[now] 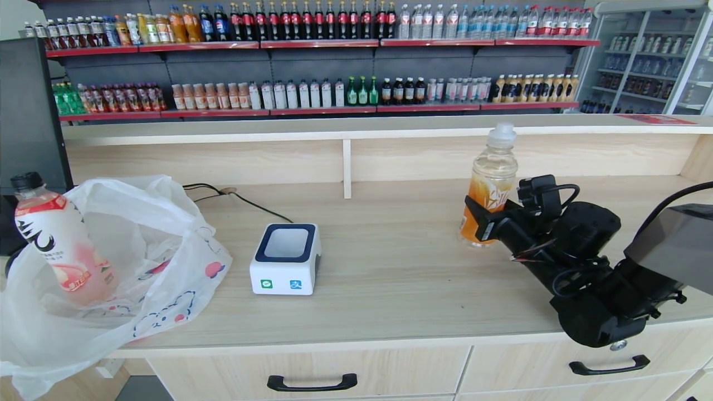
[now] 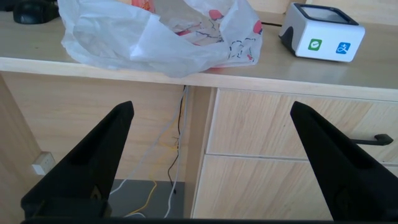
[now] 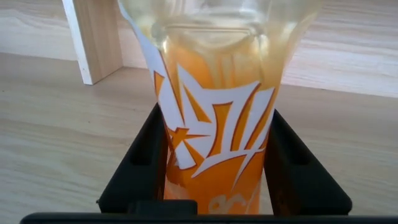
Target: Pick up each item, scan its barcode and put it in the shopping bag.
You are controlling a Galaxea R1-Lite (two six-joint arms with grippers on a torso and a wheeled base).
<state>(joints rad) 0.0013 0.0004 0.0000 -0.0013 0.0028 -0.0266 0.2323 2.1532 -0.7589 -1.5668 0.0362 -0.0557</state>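
Observation:
An orange drink bottle (image 1: 493,178) with a white cap stands upright at the right of the wooden counter (image 1: 390,278). My right gripper (image 1: 479,220) is shut on its lower body; in the right wrist view both black fingers (image 3: 140,171) press the label of the orange bottle (image 3: 214,124). A pink drink bottle (image 1: 58,239) leans at the far left, its lower part inside the white shopping bag (image 1: 145,245). The white barcode scanner (image 1: 287,257) sits mid-counter. My left gripper (image 2: 211,109) hangs open and empty below the counter edge, in front of the bag (image 2: 155,37) and scanner (image 2: 320,31).
A raised wooden ledge (image 1: 356,133) backs the counter, with a thin divider (image 1: 347,167) behind the scanner. A black cable (image 1: 245,200) runs from the back left. A dark monitor (image 1: 28,122) stands behind the bag. Drawers with black handles (image 1: 312,382) lie below.

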